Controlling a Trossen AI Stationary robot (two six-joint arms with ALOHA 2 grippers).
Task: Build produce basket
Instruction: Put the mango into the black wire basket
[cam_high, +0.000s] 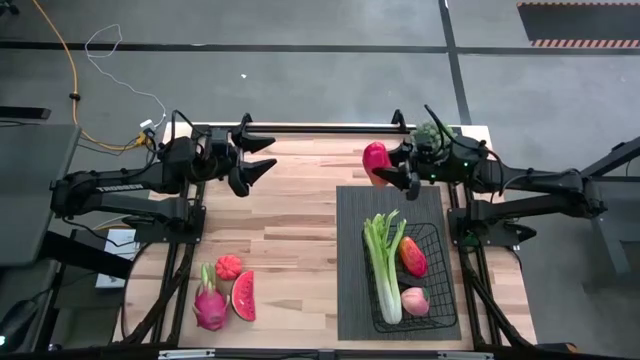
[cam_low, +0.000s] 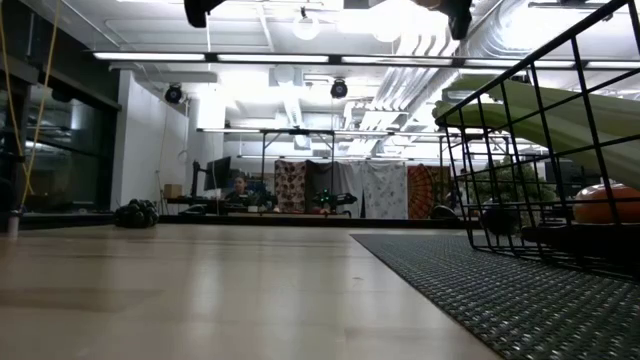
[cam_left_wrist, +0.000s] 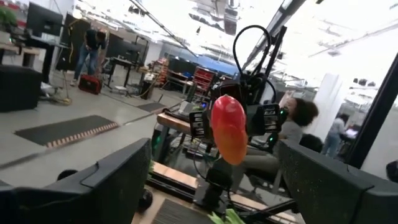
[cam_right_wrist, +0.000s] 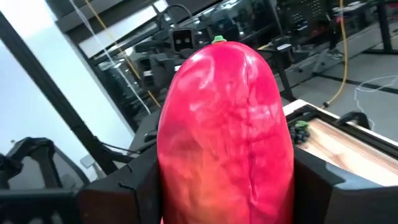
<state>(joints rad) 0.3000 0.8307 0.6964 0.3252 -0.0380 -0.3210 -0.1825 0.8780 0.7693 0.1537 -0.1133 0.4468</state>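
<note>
- We've got a butcher-block style wooden table (cam_high: 290, 230), pale planks with visible grain, and both dark arms reach in from its left and right sides.
- On the right half lies a dark grey ribbed mat (cam_high: 350, 280), rectangular, reaching to the near edge. In the low view its woven ribs fill the right foreground.
- The basket (cam_high: 440, 290) sits on the near part of that mat, by the table's near right corner. It's thin black wire grid with an open top.
- Inside the basket we see a long green celery bunch (cam_high: 383, 262) with its leafy end poking over the far wall, a red-orange mango (cam_high: 413, 257) beside it, and a pinkish peach (cam_high: 415, 301) at the near end.
- The right gripper (cam_high: 383, 172) hovers above the mat's far edge, clamped around a glossy smooth red fruit (cam_right_wrist: 225, 134) that shades to orange. In the right wrist view it blocks nearly everything.
- The left gripper (cam_high: 258, 156) hangs over the far left part of the table with its fingers spread wide, nothing between them.
- Near the near left corner, three loose pieces lie close together on bare wood: a pink dragon fruit (cam_high: 209, 303) with green scales, a watermelon slice (cam_high: 244, 296), and a small ridged red-orange piece (cam_high: 229, 265) we can't identify.
- A dark grape bunch (cam_right_wrist: 300, 132) sits at the table's far left corner.
- No readable labels or writing anywhere we can spot.
</note>
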